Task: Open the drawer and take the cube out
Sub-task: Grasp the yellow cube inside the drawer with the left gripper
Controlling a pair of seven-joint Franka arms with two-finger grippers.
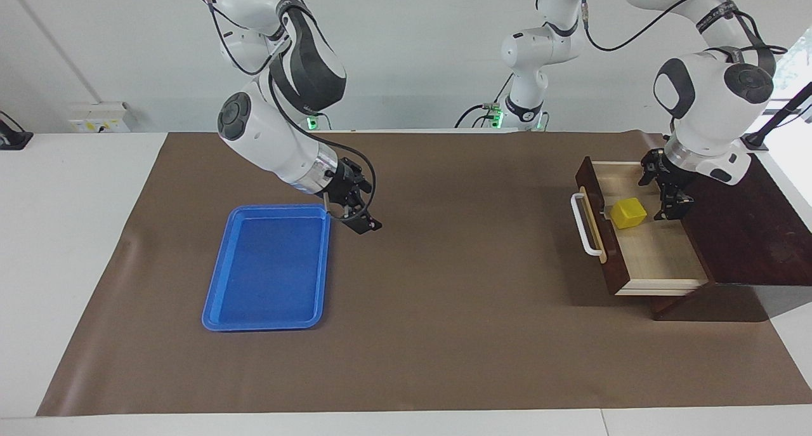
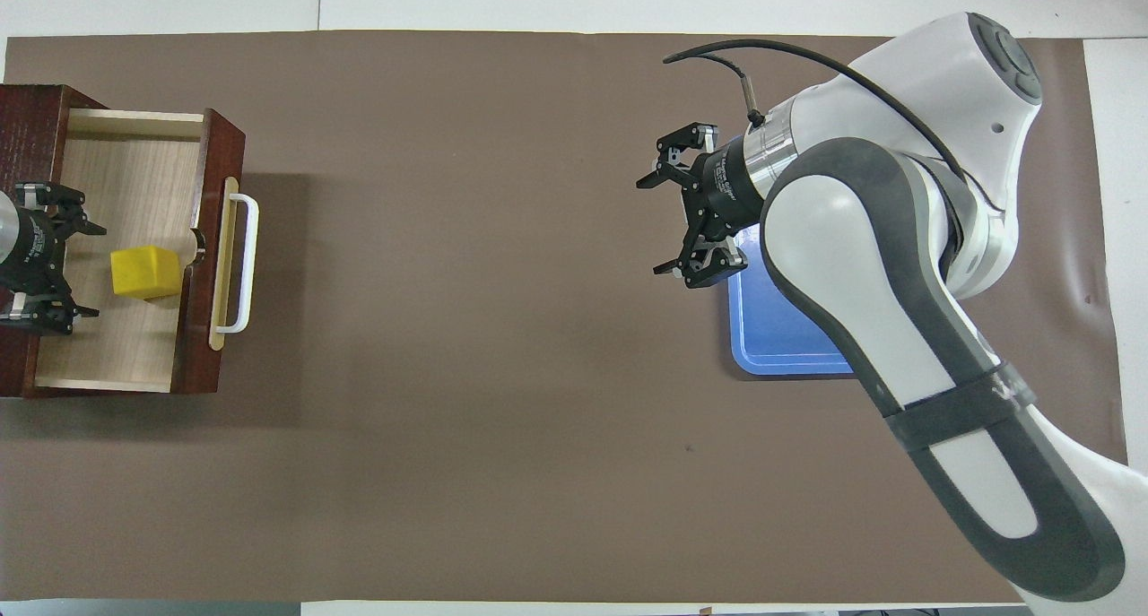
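Note:
The drawer (image 1: 660,258) stands pulled out of its dark wooden box (image 1: 755,233) at the left arm's end of the table. Its white bar handle (image 1: 585,225) faces the table's middle. The yellow cube (image 1: 628,212) lies inside on the light wood floor, close to the drawer front. My left gripper (image 1: 663,195) is open over the drawer's interior, beside the cube on the box side, not touching it. In the overhead view the cube (image 2: 143,272) lies just in front of the left gripper (image 2: 85,271), inside the drawer (image 2: 117,177). My right gripper (image 1: 365,204) is open and empty.
A blue plastic tray (image 1: 269,268) lies on the brown mat toward the right arm's end. The right gripper (image 2: 655,228) hangs over the mat beside the tray's corner, and the right arm covers much of the tray (image 2: 780,329) in the overhead view.

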